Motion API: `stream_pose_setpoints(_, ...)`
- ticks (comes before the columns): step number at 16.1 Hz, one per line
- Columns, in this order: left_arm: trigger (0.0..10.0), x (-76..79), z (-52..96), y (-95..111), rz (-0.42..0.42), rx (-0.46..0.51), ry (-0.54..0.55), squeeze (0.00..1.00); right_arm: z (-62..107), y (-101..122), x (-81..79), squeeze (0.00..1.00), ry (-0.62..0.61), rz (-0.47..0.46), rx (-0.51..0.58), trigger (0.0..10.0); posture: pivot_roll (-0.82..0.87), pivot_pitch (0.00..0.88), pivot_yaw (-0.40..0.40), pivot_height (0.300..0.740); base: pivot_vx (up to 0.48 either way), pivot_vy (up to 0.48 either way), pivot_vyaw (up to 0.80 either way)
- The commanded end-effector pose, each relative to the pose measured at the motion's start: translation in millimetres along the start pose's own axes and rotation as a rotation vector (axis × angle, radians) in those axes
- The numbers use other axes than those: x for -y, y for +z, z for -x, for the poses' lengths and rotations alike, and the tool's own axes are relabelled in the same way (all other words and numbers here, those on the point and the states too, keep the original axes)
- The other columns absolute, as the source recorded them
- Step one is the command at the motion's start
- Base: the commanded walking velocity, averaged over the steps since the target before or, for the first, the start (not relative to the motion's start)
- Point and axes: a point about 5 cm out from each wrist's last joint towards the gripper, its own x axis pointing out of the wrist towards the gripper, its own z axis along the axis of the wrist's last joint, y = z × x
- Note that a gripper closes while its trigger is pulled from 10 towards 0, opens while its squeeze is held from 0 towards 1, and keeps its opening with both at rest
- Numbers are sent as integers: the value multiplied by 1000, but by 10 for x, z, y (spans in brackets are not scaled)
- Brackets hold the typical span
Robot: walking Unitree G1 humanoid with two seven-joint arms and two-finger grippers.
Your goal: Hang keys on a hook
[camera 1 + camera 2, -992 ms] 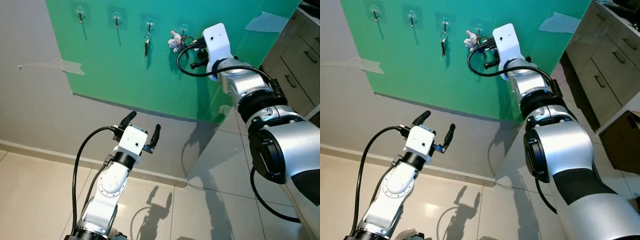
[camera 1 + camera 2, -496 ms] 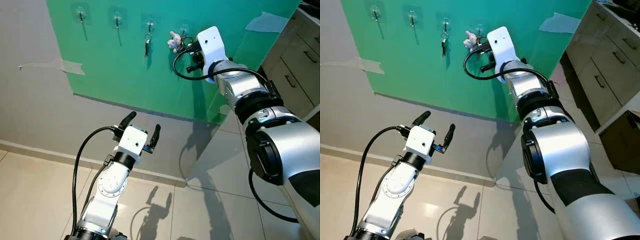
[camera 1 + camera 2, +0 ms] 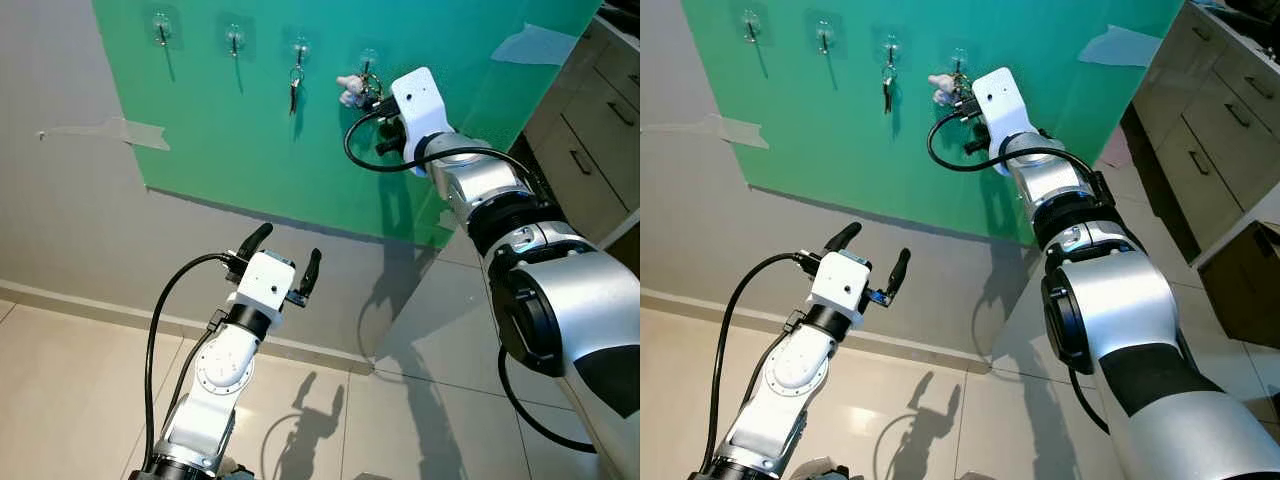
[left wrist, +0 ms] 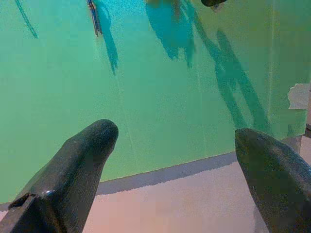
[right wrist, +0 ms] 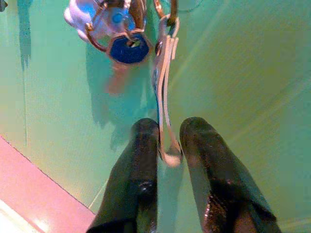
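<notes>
A green board point(image 3: 260, 140) on the wall carries a row of small clear hooks. A single key point(image 3: 294, 92) hangs from the third hook point(image 3: 298, 47). My right gripper point(image 3: 373, 95) is raised to the fourth hook point(image 3: 368, 58) and is shut on a bunch of keys point(image 5: 164, 97) with a white plush charm point(image 3: 349, 86) and a blue tag point(image 5: 127, 48). Its fingers point(image 5: 141, 160) pinch a silver nail clipper. Whether the ring sits over the hook cannot be told. My left gripper point(image 3: 285, 255) is held low in front of the grey wall, open, with nothing in it.
Two bare hooks point(image 3: 160, 27) lie further left on the board. Cabinets with drawers point(image 3: 600, 110) stand at the right. Strips of tape point(image 3: 125, 131) hold the board's edges. Below is a pale tiled floor point(image 3: 70, 380).
My right gripper has moved down and a little left, lowering the keys at the fourth hook. The left arm has not moved.
</notes>
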Motion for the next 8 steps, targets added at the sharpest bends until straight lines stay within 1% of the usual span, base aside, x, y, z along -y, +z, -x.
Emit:
stream_pose_setpoints(1,10000,42,-8,49,-2,11,-7,0,8,-48,35,1000,-8,-2,-16,10000,29,0,-147,740,0,0,0)
stream_pose_setpoints(4,10000,42,-8,51,-1,11,-8,0,6,-41,21,1000,4,-5,-11,10000,28,0,-146,740,0,0,0)
stream_pose_setpoints(6,10000,46,-16,60,-1,11,-9,0,7,-92,21,1000,-4,13,-32,10000,22,0,-148,740,0,0,0)
stream_pose_setpoints(7,10000,52,-14,59,1,10,-10,0,8,-127,16,0,-4,42,-43,10000,21,0,-147,740,0,0,0)
stream_pose_setpoints(8,10000,60,-12,56,2,8,-11,0,7,-135,11,0,-3,42,-46,10000,19,0,-147,740,0,0,0)
